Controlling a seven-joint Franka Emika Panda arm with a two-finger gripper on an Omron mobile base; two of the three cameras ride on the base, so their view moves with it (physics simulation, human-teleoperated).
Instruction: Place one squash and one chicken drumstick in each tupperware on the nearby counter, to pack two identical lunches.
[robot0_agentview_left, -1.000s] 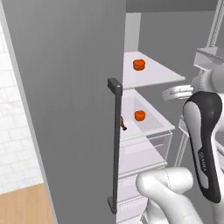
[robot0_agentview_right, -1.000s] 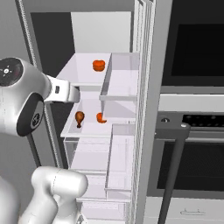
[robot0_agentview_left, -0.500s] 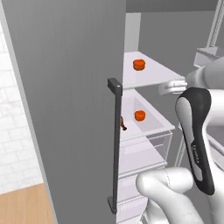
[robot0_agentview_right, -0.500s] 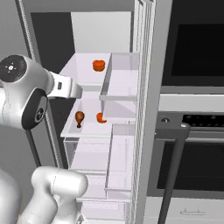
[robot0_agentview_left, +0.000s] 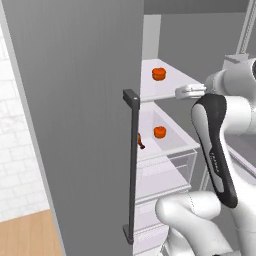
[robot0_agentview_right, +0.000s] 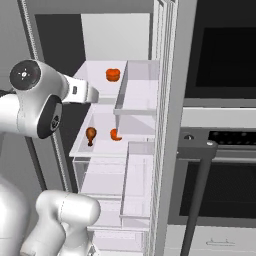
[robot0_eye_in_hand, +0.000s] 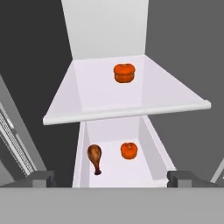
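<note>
We face an open fridge (robot0_agentview_right: 165, 125) with our gripper (robot0_eye_in_hand: 111, 178) spread wide and holding nothing, its two tips at the bottom corners of the hand view. One squash (robot0_eye_in_hand: 124, 73) sits on the upper shelf (robot0_eye_in_hand: 131, 111), near the top centre of that view; a second squash (robot0_eye_in_hand: 129, 150) lies on the shelf below, lower centre, with a chicken drumstick (robot0_eye_in_hand: 95, 158) just to its left, apart from it. In the last second our arm has swung further left across the left base view, bringing the hand in toward the shelves, while the food has not moved. We judge the first pick is about to start; nothing is packed yet, and the upper squash looks the easiest reach
</note>
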